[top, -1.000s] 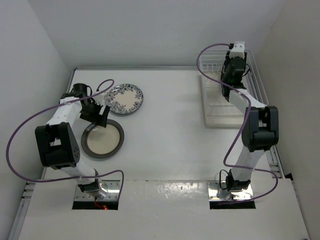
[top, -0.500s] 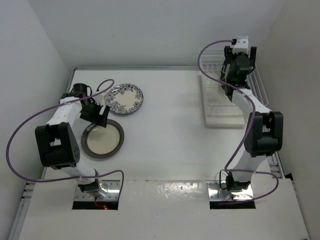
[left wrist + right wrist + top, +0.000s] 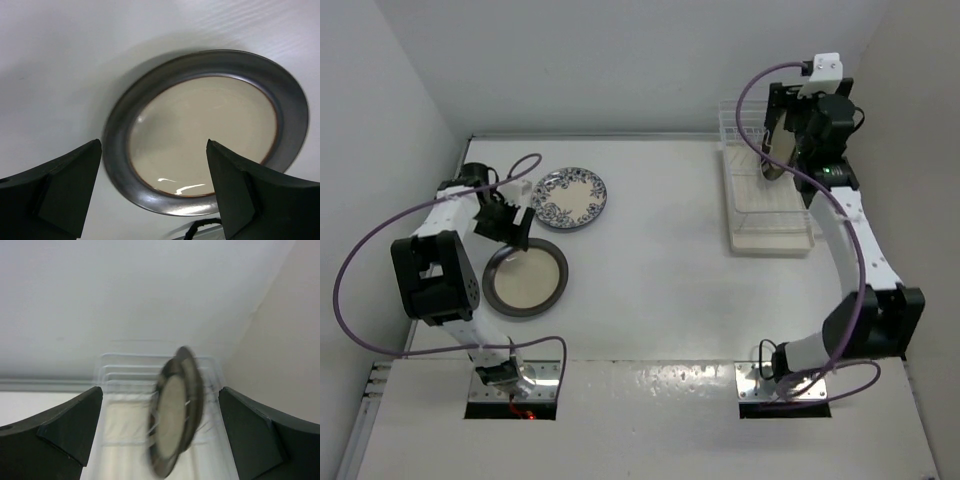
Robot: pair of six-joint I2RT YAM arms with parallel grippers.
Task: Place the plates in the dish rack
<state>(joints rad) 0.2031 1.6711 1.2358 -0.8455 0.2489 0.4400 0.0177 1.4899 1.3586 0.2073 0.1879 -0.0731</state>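
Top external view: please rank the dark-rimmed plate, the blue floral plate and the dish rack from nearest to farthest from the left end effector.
Measured from the left end effector:
1. Dark-rimmed plate: partly beneath it, at the left side.
2. Blue floral plate: slightly farther back and to the right.
3. Dish rack: far off, at the right side.

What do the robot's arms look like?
The left arm and right arm are white tubes with chunky black joints. A purple cable loops along each. The fingers are black wedges.
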